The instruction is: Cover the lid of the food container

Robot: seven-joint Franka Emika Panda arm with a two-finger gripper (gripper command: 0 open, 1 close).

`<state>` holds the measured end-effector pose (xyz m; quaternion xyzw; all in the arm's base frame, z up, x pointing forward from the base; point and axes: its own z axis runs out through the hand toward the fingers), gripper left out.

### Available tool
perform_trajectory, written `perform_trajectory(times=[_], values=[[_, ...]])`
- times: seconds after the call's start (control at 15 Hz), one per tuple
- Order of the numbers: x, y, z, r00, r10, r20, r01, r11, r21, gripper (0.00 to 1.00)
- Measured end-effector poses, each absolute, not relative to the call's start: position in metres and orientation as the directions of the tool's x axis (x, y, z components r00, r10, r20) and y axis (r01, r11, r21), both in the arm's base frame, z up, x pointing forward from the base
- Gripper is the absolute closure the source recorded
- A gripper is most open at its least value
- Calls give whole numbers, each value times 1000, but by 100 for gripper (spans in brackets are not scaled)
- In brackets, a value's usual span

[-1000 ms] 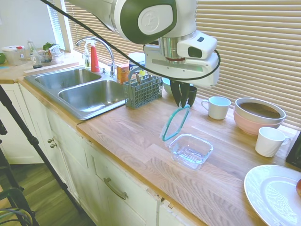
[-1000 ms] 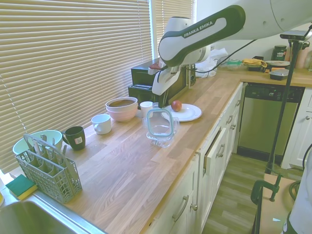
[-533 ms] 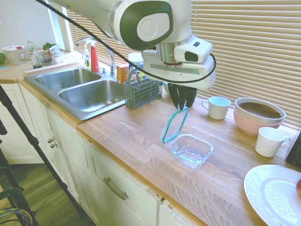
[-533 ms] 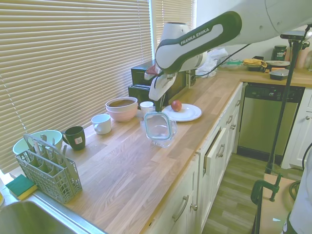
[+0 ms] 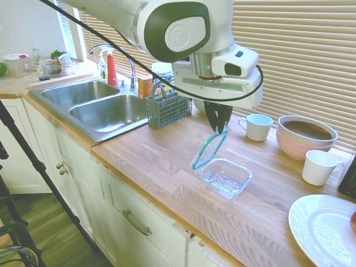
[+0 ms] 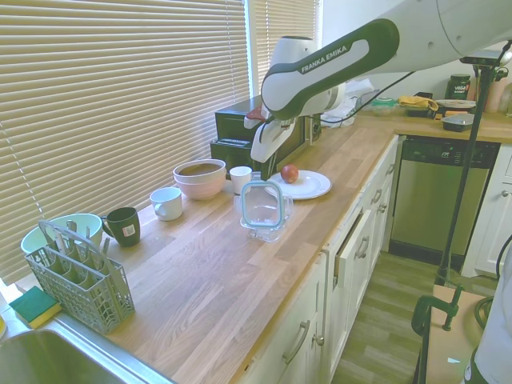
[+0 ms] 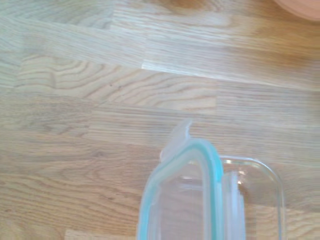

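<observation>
The lid (image 5: pixel 208 150), clear with a teal rim, hangs on edge from my gripper (image 5: pixel 220 129), which is shut on its top rim. Its lower edge reaches down beside the near-left rim of the food container (image 5: pixel 226 178), a shallow clear glass dish on the wooden counter. From the other side the lid (image 6: pixel 262 204) stands upright in front of the food container (image 6: pixel 270 228), with my gripper (image 6: pixel 266 178) just above it. In the wrist view the lid (image 7: pixel 180 200) overlaps the container's rim (image 7: pixel 267 185).
A white mug (image 5: pixel 258 127), stacked pink bowls (image 5: pixel 306 135), another white cup (image 5: pixel 320 167) and a white plate (image 5: pixel 325 228) stand behind and right of the dish. A grey cutlery basket (image 5: pixel 168 107) and the sink (image 5: pixel 105 111) lie to the left.
The lid has turned in my grip, swinging back to face the second exterior camera more squarely. The gripper has shifted slightly right over the dish. The container stays put.
</observation>
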<state>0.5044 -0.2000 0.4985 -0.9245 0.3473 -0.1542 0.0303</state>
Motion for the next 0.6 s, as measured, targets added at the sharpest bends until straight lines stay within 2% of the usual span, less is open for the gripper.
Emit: perform_trajectory(times=[0.6], values=[[477,-248,481,694,-677,244,-643,-736,-212,100]])
